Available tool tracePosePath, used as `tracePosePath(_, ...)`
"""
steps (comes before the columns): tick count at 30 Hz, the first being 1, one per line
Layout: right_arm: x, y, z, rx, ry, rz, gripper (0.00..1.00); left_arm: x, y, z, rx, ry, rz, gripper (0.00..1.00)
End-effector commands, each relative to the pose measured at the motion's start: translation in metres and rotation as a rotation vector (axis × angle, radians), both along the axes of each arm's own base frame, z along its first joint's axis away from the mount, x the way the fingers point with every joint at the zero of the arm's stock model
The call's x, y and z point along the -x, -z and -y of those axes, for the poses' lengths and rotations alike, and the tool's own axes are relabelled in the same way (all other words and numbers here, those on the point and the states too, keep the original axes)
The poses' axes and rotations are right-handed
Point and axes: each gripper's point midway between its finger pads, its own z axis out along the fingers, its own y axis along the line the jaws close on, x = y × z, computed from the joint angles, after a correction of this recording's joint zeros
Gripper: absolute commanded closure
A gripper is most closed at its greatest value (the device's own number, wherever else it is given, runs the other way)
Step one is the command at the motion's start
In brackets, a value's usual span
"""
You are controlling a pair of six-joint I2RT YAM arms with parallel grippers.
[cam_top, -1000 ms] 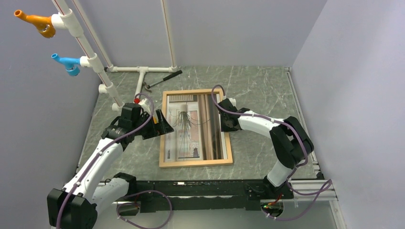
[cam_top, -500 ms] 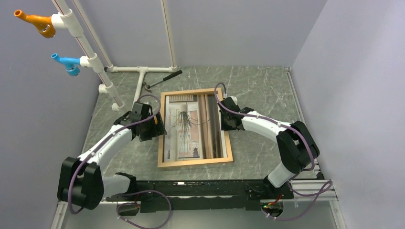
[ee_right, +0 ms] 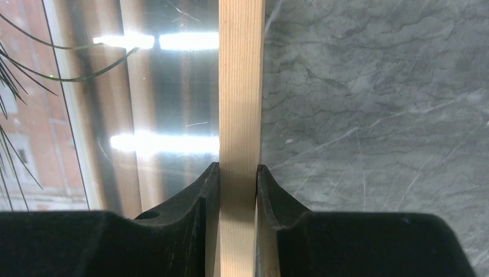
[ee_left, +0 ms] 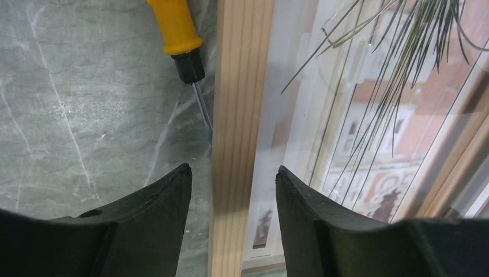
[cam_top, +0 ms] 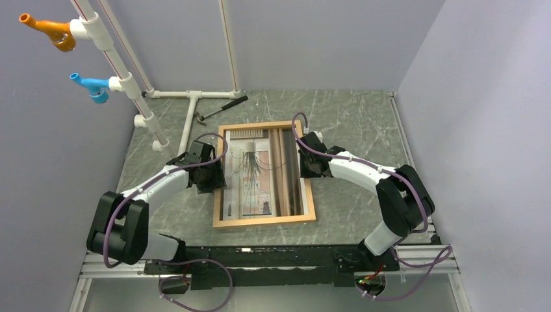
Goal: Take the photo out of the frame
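The frame, light wood, lies flat on the table with the photo inside it, a beige and brown print with a dark wispy plant. My left gripper is open and straddles the frame's left rail, with a gap on each side of the wood; its own midpoint is low in the left wrist view. The photo shows right of that rail. My right gripper is shut on the frame's right rail, both fingers pressed against the wood. Glare covers the photo there.
A yellow-handled screwdriver lies on the table just left of the left rail, its tip reaching the wood. A hammer lies behind the frame. White pipes with orange and blue fittings stand at the back left.
My left arm has come down onto the frame's left rail, and its jaws have narrowed around it. The right gripper has kept its grip on the right rail.
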Motion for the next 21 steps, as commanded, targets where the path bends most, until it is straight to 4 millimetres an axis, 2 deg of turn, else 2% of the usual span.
tracePosePath(1, -0.014, -0.03, -0.022, -0.126, -0.016, 0.082, 1.0, -0.018, -0.012, 0.008, 0.019, 0.018, 0.064, 0.42)
tracePosePath(4, -0.013, -0.031, -0.023, -0.131, -0.02, 0.08, 1.0, -0.018, -0.012, 0.012, 0.035, 0.02, 0.054, 0.42)
tracePosePath(6, -0.013, -0.032, -0.025, -0.138, -0.025, 0.078, 1.0, -0.019, -0.013, 0.012, 0.038, 0.021, 0.058, 0.48)
tracePosePath(9, -0.012, -0.031, -0.025, -0.14, -0.03, 0.072, 1.0, -0.022, -0.02, 0.015, 0.055, 0.025, 0.082, 0.61)
tracePosePath(12, -0.012, -0.031, -0.025, -0.136, -0.029, 0.075, 1.0, -0.025, -0.031, 0.018, 0.073, 0.039, 0.116, 0.77)
tracePosePath(14, -0.012, -0.032, -0.024, -0.133, -0.03, 0.076, 1.0, -0.028, -0.039, 0.022, 0.093, 0.061, 0.138, 0.83)
tracePosePath(17, -0.014, -0.032, -0.023, -0.12, -0.028, 0.077, 1.0, -0.031, -0.051, 0.03, 0.121, 0.093, 0.156, 1.0)
tracePosePath(21, -0.02, -0.031, -0.015, -0.078, -0.007, 0.082, 1.0, -0.035, -0.074, 0.046, 0.156, 0.133, 0.192, 1.0)
